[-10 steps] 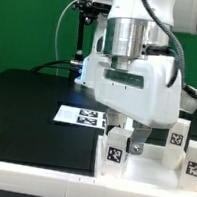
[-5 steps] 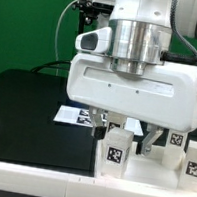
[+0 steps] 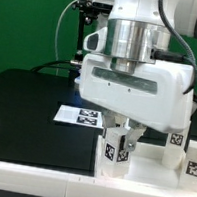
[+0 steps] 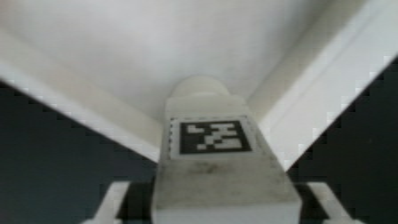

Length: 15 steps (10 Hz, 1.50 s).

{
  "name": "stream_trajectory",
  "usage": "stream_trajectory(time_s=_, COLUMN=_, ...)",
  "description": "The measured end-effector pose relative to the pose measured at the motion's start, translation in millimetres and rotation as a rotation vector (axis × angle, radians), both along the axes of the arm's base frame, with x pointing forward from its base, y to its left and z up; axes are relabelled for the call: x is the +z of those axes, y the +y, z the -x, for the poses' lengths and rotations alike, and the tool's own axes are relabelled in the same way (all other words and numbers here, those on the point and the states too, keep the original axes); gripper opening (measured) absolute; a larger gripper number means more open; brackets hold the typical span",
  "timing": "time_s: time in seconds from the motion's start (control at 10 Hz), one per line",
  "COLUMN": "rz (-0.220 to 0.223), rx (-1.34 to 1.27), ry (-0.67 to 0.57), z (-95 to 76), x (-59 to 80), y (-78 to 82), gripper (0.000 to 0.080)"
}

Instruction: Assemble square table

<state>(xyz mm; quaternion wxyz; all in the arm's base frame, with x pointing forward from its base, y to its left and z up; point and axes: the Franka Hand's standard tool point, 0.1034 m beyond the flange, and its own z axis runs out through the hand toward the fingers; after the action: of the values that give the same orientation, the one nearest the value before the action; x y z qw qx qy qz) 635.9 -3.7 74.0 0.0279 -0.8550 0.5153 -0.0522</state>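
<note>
Table leg, between jaws, upright

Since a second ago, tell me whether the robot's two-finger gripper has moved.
Yes. The gripper has turned at the white blocky tagged leg, judged against the fixed flat white marker board; its fingers have narrowed around it.

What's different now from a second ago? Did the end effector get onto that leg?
The end effector has turned at the wrist and its fingers have drawn in around the tagged leg standing at the front; in the wrist view they sit on either side of it. They are pressing on it now. The leg has turned in place. The marker board and the other legs on the exterior view's right stayed put.
</note>
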Motion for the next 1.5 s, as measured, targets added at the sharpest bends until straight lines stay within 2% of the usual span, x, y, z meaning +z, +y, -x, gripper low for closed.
stream_trajectory(time_s=0.1, rz=-0.02, rx=-0.127, ry=0.005, z=0.6, x=0.3, y=-1.8, gripper=0.0284)
stream_trajectory(time_s=0.3, rz=-0.06, rx=-0.436, ry=0.025, z=3.8, x=-1.3, y=4.1, gripper=0.0284)
stream_trajectory(time_s=0.7, rz=-0.144, rx=-0.885, ry=-0.004, z=1.3, x=-1.0, y=2.6, gripper=0.0284)
stream_trajectory(time_s=1.1, rz=-0.155, rx=-0.992, ry=0.003, z=2.9, x=-1.8, y=0.9, gripper=0.0285)
stream_trajectory(time_s=1.2, rz=-0.155, rx=-0.991, ry=0.003, z=2.9, x=-1.9, y=1.1, gripper=0.0387)
stream_trajectory(time_s=1.3, rz=-0.154, rx=-0.987, ry=0.003, z=2.8, x=-1.7, y=1.1, gripper=0.0527)
stream_trajectory(time_s=1.4, rz=-0.154, rx=-0.967, ry=0.006, z=2.8, x=0.2, y=1.6, gripper=0.061)
stream_trajectory(time_s=1.5, rz=-0.16, rx=-0.923, ry=-0.001, z=0.2, x=8.9, y=1.2, gripper=0.061)
